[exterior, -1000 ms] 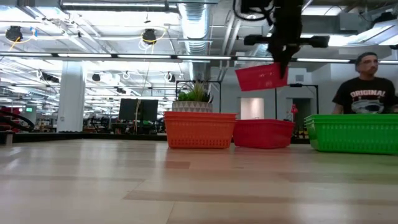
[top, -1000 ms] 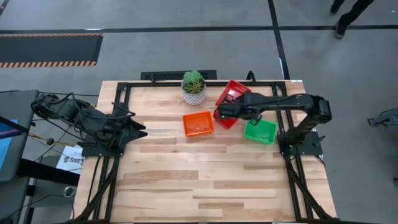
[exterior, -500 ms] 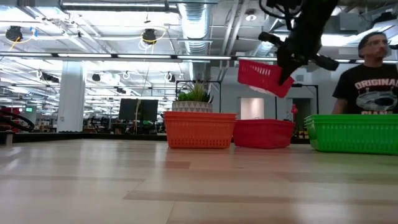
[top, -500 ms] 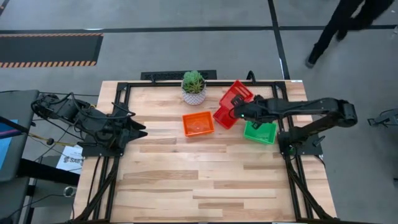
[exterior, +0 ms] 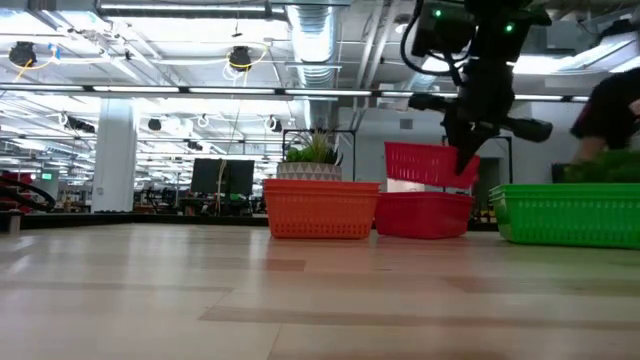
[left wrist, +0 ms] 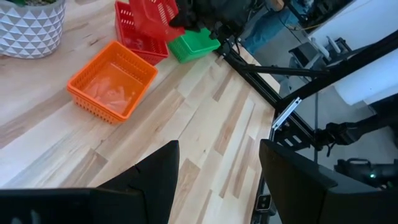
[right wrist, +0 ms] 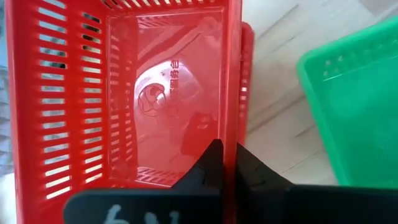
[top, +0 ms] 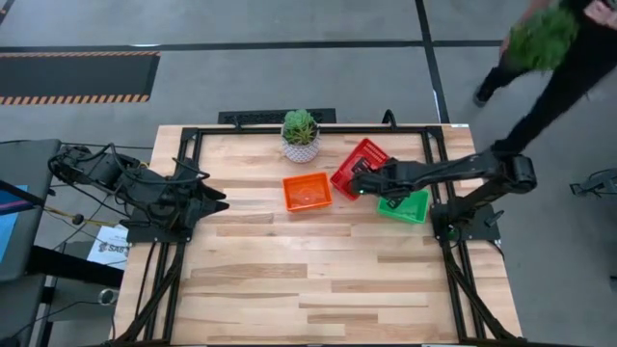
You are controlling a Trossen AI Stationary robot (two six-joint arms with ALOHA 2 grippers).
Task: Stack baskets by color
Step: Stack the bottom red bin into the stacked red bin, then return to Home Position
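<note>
- left gripper (left wrist: 214,180) parked at left edge of the high frame, over the table's (top: 289,280) left side; fingers spread apart, nothing between them; well apart from every basket
- orange basket (top: 307,192) sits flat on the table just left of centre in the high frame; in the low view (exterior: 321,208) it is the leftmost basket, upright
- right gripper (top: 358,183) reaches in from the right of the high frame, fingers pinched tight on the rim of a red basket (top: 360,164); wrist view shows the two fingers (right wrist: 208,168) clamped either side of that basket's wall (right wrist: 124,93)
- held red basket hangs above a second red basket (exterior: 422,214) in the low view, roughly level, not seated in it; whether they touch I cannot tell
- lower red basket rests on the table just right of the orange one
- green basket (top: 403,204) on the table right of the red ones, partly under the right arm; far right in the low view (exterior: 565,212)
- potted plant (top: 300,134) at the table's far edge, behind the orange basket
- person (top: 549,58) on the floor beyond the table, upper right of the high frame, carrying something green and leafy
</note>
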